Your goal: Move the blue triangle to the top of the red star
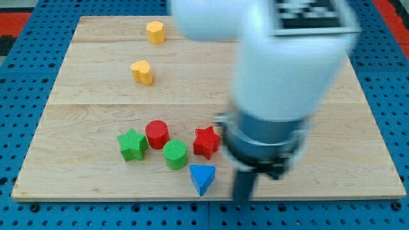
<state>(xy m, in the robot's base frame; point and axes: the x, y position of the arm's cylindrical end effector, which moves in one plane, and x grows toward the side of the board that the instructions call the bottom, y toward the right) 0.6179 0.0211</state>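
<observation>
Approach step, I judge: blue triangle [202, 177] sits just below red star [206, 141], apart from it. My tip [243, 199], a bare rod holding nothing, stands beside the triangle's right; next, swing underneath and push around the star.

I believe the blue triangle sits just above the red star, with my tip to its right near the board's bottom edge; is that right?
Not quite: in the camera view the blue triangle sits just below the red star, not above it. The rest holds: my tip is to the triangle's right, near the board's bottom edge.
</observation>
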